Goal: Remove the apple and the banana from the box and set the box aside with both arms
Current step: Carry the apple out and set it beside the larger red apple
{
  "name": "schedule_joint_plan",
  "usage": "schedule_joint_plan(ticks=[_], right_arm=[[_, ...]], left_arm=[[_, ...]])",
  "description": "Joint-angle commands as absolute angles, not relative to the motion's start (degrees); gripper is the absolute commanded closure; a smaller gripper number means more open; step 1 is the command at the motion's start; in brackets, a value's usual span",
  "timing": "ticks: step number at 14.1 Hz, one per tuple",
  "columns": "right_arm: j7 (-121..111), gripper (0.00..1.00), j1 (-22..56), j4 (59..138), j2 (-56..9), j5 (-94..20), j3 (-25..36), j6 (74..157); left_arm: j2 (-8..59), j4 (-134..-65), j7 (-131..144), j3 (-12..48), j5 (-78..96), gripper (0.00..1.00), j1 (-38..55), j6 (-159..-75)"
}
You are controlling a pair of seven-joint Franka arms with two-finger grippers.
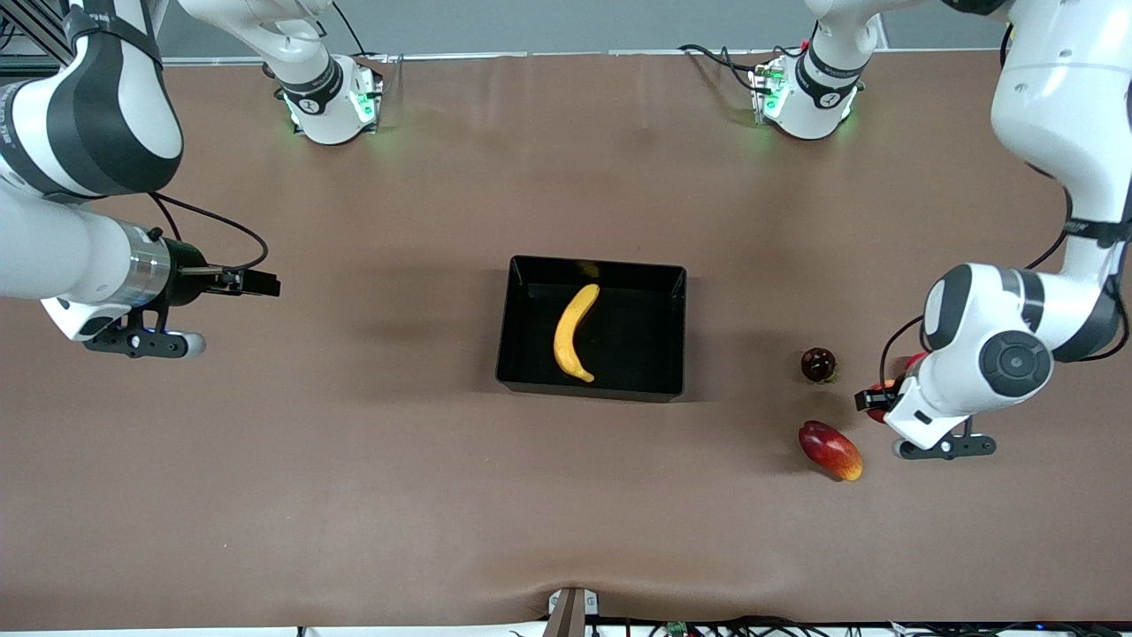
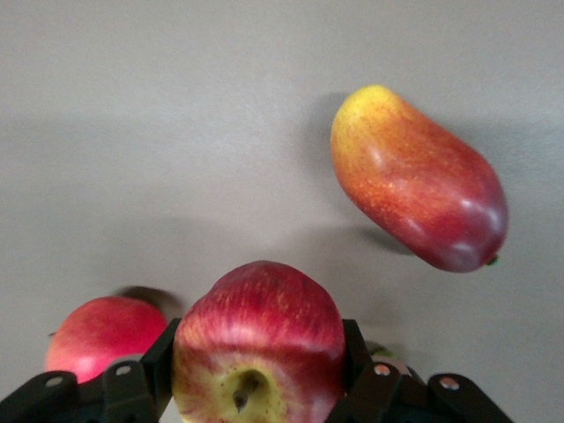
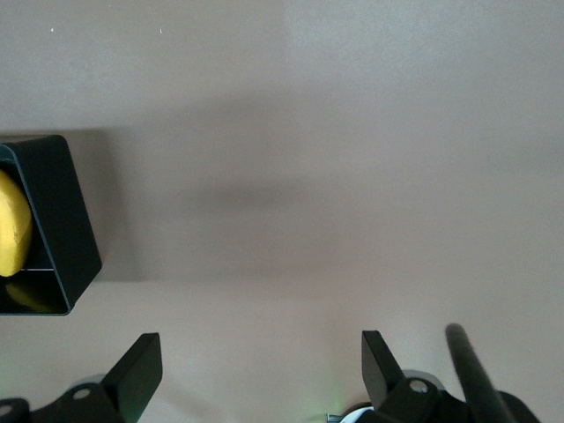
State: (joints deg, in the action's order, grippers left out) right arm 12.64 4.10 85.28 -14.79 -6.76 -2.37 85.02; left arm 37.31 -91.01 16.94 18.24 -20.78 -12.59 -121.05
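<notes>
Two arms in view | banana [image 1: 573, 333] lies in black box [image 1: 517, 327] mid-table | L gripper [image 2: 257, 374] at L arm's end of table, jaws clamped on streaked apple [image 2: 258, 345] | mango [image 1: 829, 450] and dark-red fruit [image 1: 818, 364] on table just beside it | R gripper [image 3: 260, 361] over bare table at R arm's end, jaws wide apart, holds nothing, waits

Around your left gripper [image 2: 256, 388], closed on the apple [image 2: 258, 344]: mango [image 1: 829, 450] and dark red fruit [image 1: 818, 364] close by | table [image 1: 354, 460] toward tray [image 1: 591, 328]: bare | tray: banana [image 1: 573, 333] fills the middle, floor bare at both ends.
</notes>
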Motion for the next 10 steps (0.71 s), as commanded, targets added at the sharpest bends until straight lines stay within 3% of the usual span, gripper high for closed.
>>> schedule_joint_plan(ticks=[1, 4, 5, 6, 7, 8, 9, 10], right_arm=[[15.98, 0.00, 4.48, 85.52, -15.99, -7.56, -2.20, 86.22], [16.70, 0.00, 4.92, 85.52, -16.35, -7.65, -2.20, 87.01], [16.87, 0.00, 5.44, 86.04, -16.26, -7.65, -2.20, 87.62], [18.18, 0.00, 5.97, 87.18, -16.26, -7.65, -2.20, 89.02], [19.41, 0.00, 6.32, 88.14, -16.17, -7.65, -2.20, 90.16], [20.12, 0.00, 6.85, 88.42, -16.17, -7.65, -2.20, 90.61], [20.65, 0.00, 7.46, 88.33, -16.17, -7.65, -2.20, 91.14], [21.61, 0.00, 8.08, 88.50, -16.17, -7.65, -2.20, 91.75]], left_arm=[[39.80, -91.23, 16.00, 18.63, -23.02, 1.00, -14.23, -124.26], [41.83, -91.23, 16.00, 18.55, -23.20, 1.00, -14.77, -125.86], [42.62, -91.06, 16.00, 18.54, -23.38, 0.92, -14.77, -125.95], [42.80, -90.97, 16.00, 18.54, -23.90, 0.74, -14.85, -125.95], [42.80, -90.97, 16.00, 18.54, -23.99, 0.48, -14.85, -125.95], [42.54, -90.97, 16.00, 18.63, -23.99, 0.11, -14.94, -125.95], [42.19, -90.97, 15.91, 18.63, -23.99, 0.00, -15.20, -125.95], [41.93, -90.88, 16.00, 18.72, -23.91, 0.00, -15.12, -125.77]])
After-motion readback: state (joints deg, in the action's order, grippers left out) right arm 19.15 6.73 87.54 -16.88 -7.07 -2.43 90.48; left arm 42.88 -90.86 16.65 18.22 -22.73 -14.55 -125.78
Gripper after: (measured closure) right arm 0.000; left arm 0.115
